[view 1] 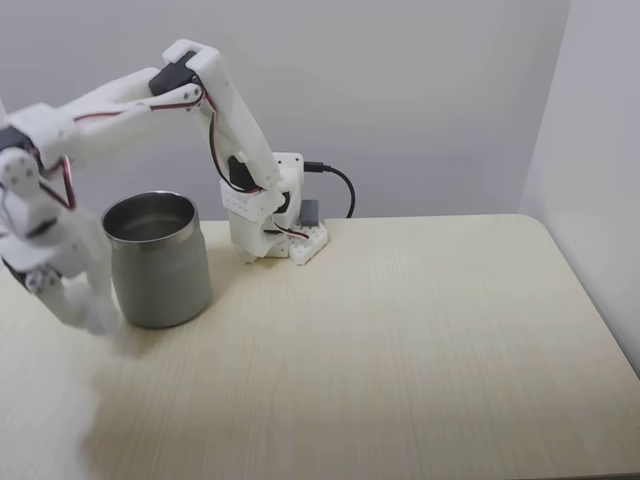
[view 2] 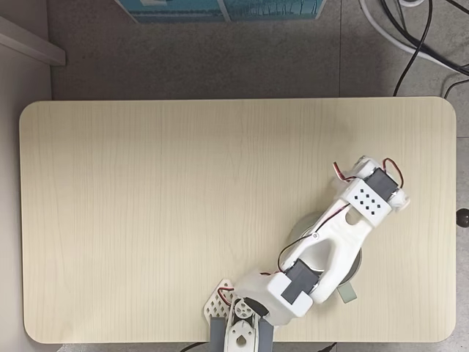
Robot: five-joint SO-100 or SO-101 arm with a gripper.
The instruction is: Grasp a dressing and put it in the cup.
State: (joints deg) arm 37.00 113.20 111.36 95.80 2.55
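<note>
Currently: table bare wood, room to work | cup upright beside the arm's base, mouth open to receive | gripper low, just left of the cup in a fixed view, reaching tabletop height; opening and contents blurred, cannot tell | dressing not discernible, perhaps under the gripper.

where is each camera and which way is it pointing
A fixed view: sits in front of the table, looking across it toward the back wall; shows the arm from base to gripper, reaching down beside the cup.
A fixed view: sits above, looking straight down on the table and the floor beyond it; shows the arm from above, covering most of the cup.
Shared: table, arm and cup.
</note>
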